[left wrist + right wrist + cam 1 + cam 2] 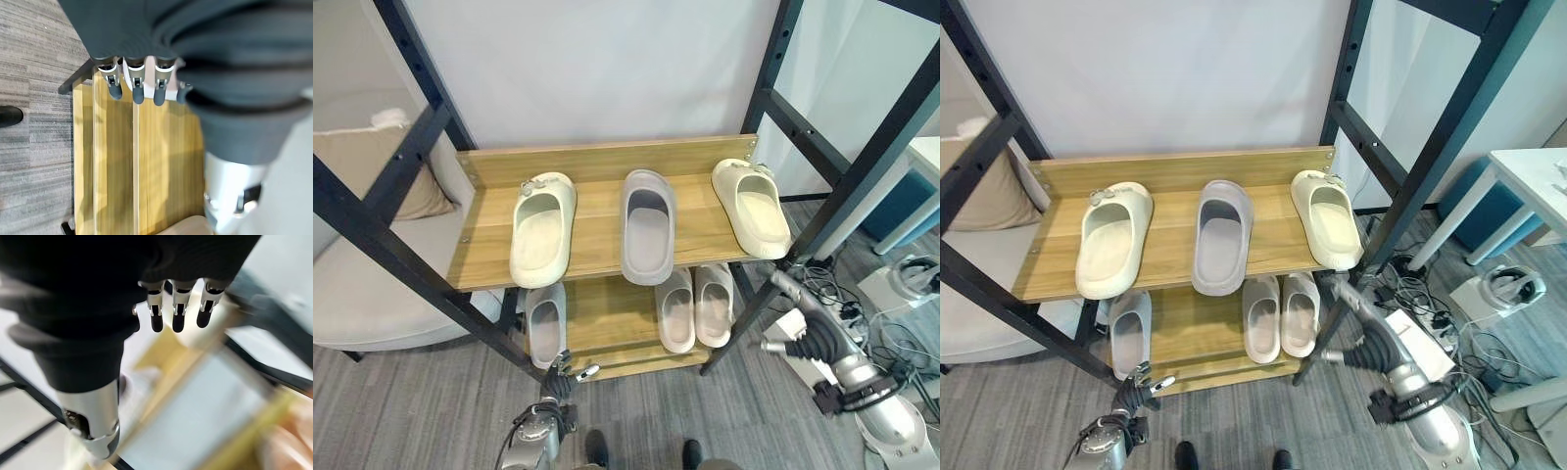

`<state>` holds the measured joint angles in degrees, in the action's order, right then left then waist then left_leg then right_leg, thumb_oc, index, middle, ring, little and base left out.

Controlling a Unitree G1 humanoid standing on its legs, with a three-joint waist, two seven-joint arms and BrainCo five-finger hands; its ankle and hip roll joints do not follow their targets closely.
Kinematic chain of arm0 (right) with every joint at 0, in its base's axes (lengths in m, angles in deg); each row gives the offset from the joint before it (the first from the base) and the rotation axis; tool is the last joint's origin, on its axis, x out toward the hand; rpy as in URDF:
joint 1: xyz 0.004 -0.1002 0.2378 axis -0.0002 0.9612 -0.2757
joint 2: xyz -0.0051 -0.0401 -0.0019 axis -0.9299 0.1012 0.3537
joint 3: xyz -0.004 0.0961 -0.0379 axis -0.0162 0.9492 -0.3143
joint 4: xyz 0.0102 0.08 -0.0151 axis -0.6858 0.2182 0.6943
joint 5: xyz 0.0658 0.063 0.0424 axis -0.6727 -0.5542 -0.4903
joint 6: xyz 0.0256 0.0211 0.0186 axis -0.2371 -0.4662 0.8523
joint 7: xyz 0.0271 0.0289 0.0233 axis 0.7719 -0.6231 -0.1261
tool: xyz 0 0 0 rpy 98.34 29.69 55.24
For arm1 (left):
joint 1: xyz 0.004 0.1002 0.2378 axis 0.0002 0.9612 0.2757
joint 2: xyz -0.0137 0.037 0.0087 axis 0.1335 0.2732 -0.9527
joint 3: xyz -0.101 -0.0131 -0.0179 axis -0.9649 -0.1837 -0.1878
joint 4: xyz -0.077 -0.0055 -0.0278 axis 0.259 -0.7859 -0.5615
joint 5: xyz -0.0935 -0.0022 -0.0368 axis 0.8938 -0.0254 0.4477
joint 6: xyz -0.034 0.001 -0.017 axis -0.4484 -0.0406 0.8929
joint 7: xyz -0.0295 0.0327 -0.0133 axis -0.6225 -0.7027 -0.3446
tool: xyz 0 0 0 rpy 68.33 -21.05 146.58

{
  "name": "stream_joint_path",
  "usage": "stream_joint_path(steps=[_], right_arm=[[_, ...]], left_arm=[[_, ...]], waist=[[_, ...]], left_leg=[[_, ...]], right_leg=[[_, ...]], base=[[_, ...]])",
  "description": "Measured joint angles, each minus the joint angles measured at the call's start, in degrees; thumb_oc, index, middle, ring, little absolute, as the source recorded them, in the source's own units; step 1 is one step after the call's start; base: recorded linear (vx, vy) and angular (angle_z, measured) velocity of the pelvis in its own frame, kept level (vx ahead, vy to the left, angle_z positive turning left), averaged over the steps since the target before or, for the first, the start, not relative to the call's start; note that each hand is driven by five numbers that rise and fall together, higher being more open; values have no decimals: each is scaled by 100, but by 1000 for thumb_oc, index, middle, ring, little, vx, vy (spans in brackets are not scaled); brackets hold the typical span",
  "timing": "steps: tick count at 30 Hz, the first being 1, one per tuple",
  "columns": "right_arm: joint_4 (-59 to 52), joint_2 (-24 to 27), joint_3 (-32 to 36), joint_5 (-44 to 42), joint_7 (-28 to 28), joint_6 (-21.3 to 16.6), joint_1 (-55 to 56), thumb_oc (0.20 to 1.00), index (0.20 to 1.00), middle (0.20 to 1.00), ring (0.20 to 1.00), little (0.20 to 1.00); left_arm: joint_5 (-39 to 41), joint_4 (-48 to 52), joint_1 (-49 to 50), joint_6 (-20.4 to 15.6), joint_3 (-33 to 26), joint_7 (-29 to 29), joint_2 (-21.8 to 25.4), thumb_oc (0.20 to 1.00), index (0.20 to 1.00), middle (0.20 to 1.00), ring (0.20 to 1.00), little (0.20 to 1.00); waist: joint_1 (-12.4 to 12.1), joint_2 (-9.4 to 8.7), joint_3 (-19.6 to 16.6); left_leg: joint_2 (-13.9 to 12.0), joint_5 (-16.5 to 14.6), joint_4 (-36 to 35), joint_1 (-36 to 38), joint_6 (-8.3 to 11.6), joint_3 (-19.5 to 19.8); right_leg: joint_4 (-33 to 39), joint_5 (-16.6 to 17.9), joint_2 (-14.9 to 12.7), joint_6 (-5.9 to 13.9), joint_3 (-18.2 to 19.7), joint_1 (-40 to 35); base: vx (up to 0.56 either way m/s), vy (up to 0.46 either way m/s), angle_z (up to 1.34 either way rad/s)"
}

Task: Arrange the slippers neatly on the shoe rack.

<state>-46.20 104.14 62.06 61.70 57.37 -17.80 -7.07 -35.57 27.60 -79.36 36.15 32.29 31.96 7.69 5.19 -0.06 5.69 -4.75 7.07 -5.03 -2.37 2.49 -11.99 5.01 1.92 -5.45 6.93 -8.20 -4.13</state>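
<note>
The wooden shoe rack (607, 162) carries three slippers on its top shelf: a cream slipper (542, 227) at the left, a grey slipper (647, 225) in the middle, and a second cream one (751, 206) at the right, angled outward. On the lower shelf lie a grey slipper (545, 325) at the left and a pale pair (675, 308) (714, 304) side by side at the right. My left hand (558, 380) hovers low by the lower shelf's front edge, its fingers (134, 85) straight and empty. Beside the rack's right front post, my right hand (1347, 294) is open too, fingers (178, 313) holding nothing.
Black metal frame bars (401, 264) cross in front of the rack on both sides. A grey sofa (372, 294) with a beige cushion (423, 196) stands at the left. Cables and a power strip (842, 304) lie on the floor at the right, near a white table (1528, 171).
</note>
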Motion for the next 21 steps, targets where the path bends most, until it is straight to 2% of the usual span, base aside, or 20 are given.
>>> stream_joint_path(steps=[2, 4, 5, 7, 9, 17, 21], right_arm=[[146, -39, -437, 380, -421, -6, -471, 1000, 1000, 1000, 1000, 1000], [482, -101, -798, 841, -783, -76, -776, 1000, 1000, 1000, 1000, 1000], [615, -116, -915, 972, -904, -23, -935, 1000, 1000, 1000, 1000, 1000], [1020, -136, -1285, 1312, -1213, 78, -1598, 1000, 1000, 1000, 1000, 1000], [1224, -171, -1457, 1542, -1390, 173, -1992, 1000, 1000, 1000, 1000, 1000], [1810, -506, -1448, 1799, -2042, 462, -2877, 1000, 1000, 1000, 1000, 1000], [2026, -608, -1406, 1799, -2306, 589, -3248, 1000, 1000, 1000, 1000, 1000]], left_arm=[[4, 15, 63, -7, 146, -69, 17, 1000, 1000, 1000, 1000, 1000], [4, 125, 47, -49, 249, -82, -21, 1000, 1000, 1000, 1000, 1000], [10, 145, 85, -71, 243, -114, 2, 1000, 1000, 1000, 1000, 1000], [16, 139, 64, -61, 356, -171, 79, 1000, 1000, 1000, 1000, 1000], [30, 173, 70, -76, 387, -182, 84, 1000, 1000, 1000, 1000, 1000], [44, 144, 155, -60, 393, -222, 184, 1000, 1000, 1000, 1000, 1000], [52, 94, 151, -55, 395, -220, 199, 1000, 1000, 1000, 1000, 1000]], waist=[[-72, 28, -25], [-169, -29, -46], [-305, -22, -52], [-335, -43, -70], [-518, -48, -72], [-946, -134, -110], [-982, -201, -131]], left_leg=[[3, 1, 0, 50, -2, 17], [9, -2, -1, 39, 4, 83], [21, -12, -2, 37, -14, 126], [33, -13, -2, 42, -22, 176], [47, -12, -1, 44, -24, 229], [148, -11, 0, 44, -31, 451], [213, 8, 2, 43, -64, 544]], right_leg=[[-6, -1, 3, -8, -20, -102], [0, -32, -4, -6, -123, -108], [-1, -31, -5, -10, -139, -164], [-1, -29, -5, -6, -177, -189], [0, -36, -11, -4, -264, -236], [0, -121, -78, -3, -468, -353], [-29, -99, -105, -38, -590, -405]], base=[[5, 6, 4], [42, 26, 21], [46, 33, 13], [28, 18, 12], [47, 18, 21], [41, 19, 15], [26, 14, 13]])
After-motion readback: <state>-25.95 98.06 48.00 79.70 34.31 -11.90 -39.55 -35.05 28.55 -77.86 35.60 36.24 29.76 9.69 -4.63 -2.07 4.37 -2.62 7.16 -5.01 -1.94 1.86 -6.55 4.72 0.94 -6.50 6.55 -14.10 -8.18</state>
